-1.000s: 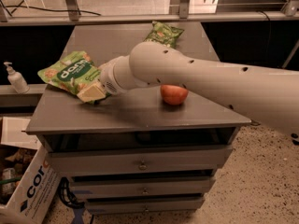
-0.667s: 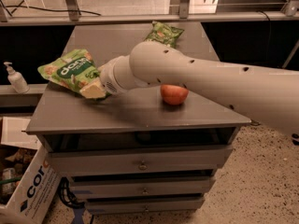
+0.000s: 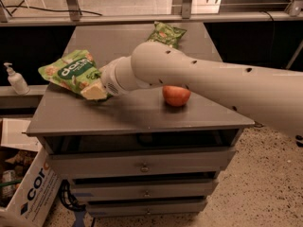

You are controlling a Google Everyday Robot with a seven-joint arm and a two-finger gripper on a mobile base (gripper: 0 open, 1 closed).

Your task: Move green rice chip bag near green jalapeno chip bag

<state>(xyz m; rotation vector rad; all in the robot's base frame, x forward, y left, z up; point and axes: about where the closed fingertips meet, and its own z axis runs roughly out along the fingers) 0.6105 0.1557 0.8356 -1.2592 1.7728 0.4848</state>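
The green rice chip bag (image 3: 71, 70), light green and puffy with a dark oval logo, is at the left side of the grey cabinet top (image 3: 137, 110). It is tilted, with its left end up. My gripper (image 3: 94, 91) is at the bag's lower right corner and is shut on it; one pale finger (image 3: 93, 92) shows below the bag. The green jalapeno chip bag (image 3: 166, 34), smaller and darker, lies flat at the back of the top, right of centre. My white arm (image 3: 199, 79) crosses from the right and hides only part of the space between the two bags.
A red apple (image 3: 176, 95) sits on the top just in front of my arm. A soap dispenser (image 3: 16, 79) stands on a ledge at the left. A cardboard box (image 3: 28, 193) is on the floor at the lower left. Drawers are below the top.
The rice chip bag has shifted slightly up and to the left with my gripper on it. The jalapeno bag and the apple have not moved.
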